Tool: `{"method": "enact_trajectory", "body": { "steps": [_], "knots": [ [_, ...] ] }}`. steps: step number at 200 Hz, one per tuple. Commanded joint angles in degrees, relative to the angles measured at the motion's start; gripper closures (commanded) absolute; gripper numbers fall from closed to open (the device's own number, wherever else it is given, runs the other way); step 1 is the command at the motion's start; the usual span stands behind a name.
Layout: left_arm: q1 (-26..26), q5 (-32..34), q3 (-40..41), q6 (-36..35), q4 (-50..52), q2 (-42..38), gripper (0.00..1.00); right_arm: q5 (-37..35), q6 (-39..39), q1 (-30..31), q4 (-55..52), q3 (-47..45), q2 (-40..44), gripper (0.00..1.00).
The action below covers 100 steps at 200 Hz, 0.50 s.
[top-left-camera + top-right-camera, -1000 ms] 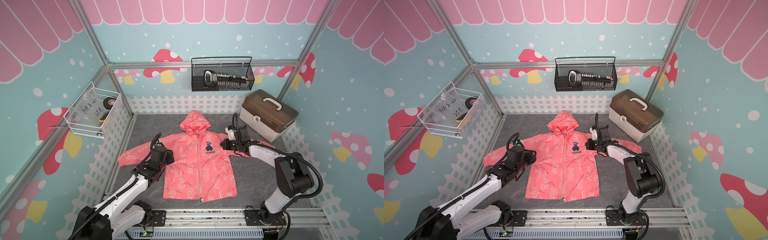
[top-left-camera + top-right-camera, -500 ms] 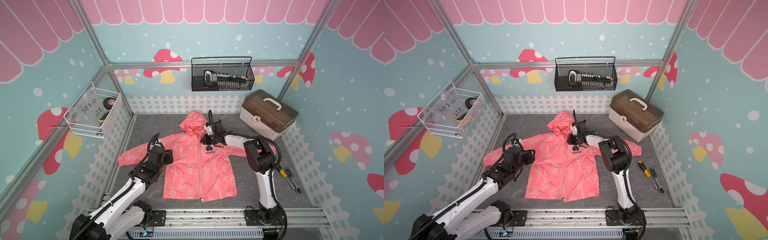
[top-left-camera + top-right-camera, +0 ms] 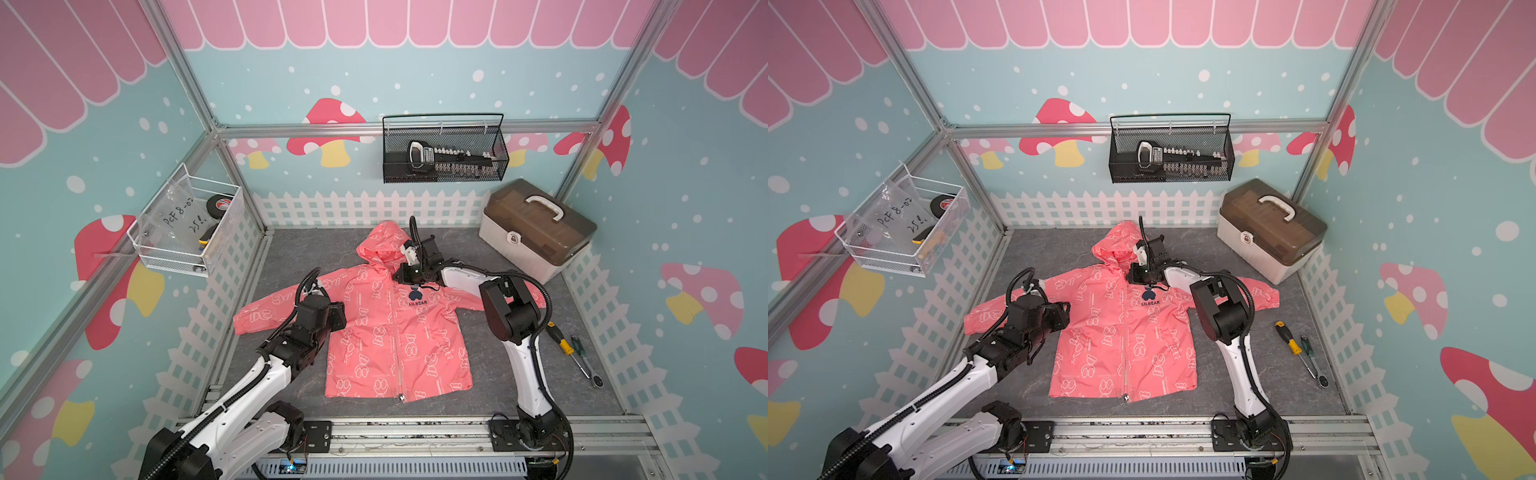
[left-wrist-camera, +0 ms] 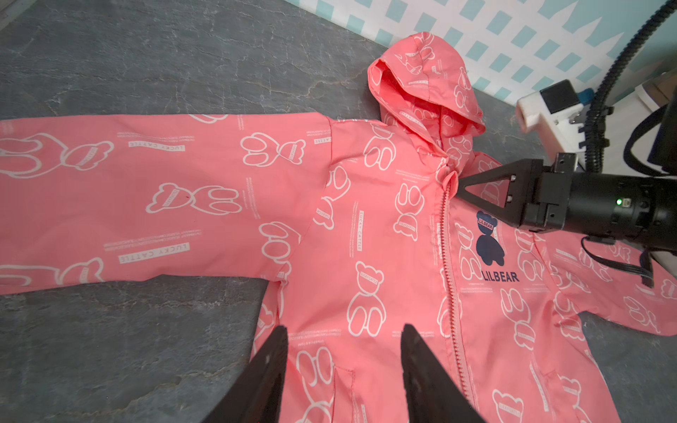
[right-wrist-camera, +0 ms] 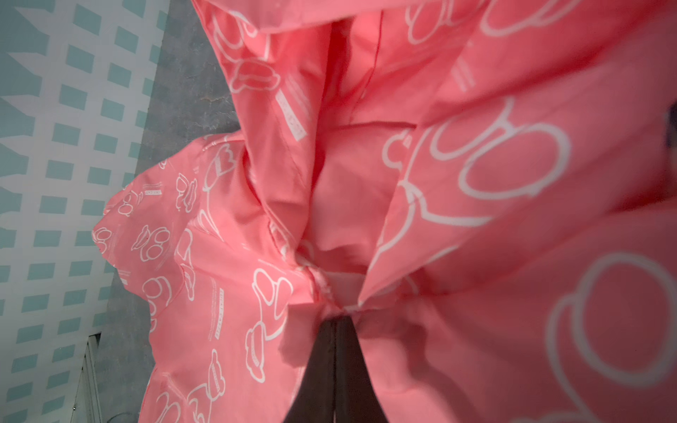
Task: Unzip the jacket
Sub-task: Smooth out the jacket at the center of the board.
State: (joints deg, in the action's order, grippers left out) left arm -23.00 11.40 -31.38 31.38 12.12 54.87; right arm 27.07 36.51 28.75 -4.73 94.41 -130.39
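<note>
**Item 1. Left gripper** point(image 4: 342, 329): nearest the front rail, at 9 o'clock of the jacket's chest. The fingers stand about half apart with nothing between them, poised over the front panel just beside the armpit seam. Whether they touch the cloth, I cannot tell.

**Item 2. The jacket** point(image 3: 395, 332): lies flat in the middle of the grey mat point(image 3: 498, 374), hem to 6 o'clock, hood point(image 3: 382, 245) to 12, sleeves out to 9 and 3. The zipper point(image 4: 448, 256) is closed along its whole length, hem to collar.

**Item 3. Screwdriver** point(image 3: 559, 341): loose on the mat at 4 o'clock, well apart from the jacket.

**Item 4. Right gripper** point(image 4: 459, 185): reaches in from 3 o'clock to the collar. The fingers are pressed together, with the small fabric tab at the zipper's top gathered at their tip (the right wrist view shows only bunched cloth, so I cannot tell whether the pull itself is in the pinch).

**Item 5. Toolbox** point(image 3: 536, 232): at 2 o'clock, lid down.

**Item 6. Wire basket** point(image 3: 444, 153): on the back wall at 12 o'clock.

**Step in hand (my judgement):** the opening one, securing the zip's top end. No teeth are parted yet.

**Next move calls for:** a steady draw toward 6 o'clock along the teeth, with the left gripper pinning the thin cloth so the jacket does not slide along.
</note>
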Motion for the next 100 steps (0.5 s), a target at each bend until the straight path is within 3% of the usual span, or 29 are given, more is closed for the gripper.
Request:
{"method": "enact_trajectory", "body": {
  "steps": [1,100],
  "knots": [
    [-0.2,0.95,0.4,-0.53,-0.63,0.71,0.49,1.72,1.46,0.68,1.61,1.29,-0.79,0.99],
    [-0.19,0.16,1.14,-0.17,-0.6,0.91,0.49,1.19,3.05,0.95,1.76,3.38,-9.28,1.0]
  ]
}}
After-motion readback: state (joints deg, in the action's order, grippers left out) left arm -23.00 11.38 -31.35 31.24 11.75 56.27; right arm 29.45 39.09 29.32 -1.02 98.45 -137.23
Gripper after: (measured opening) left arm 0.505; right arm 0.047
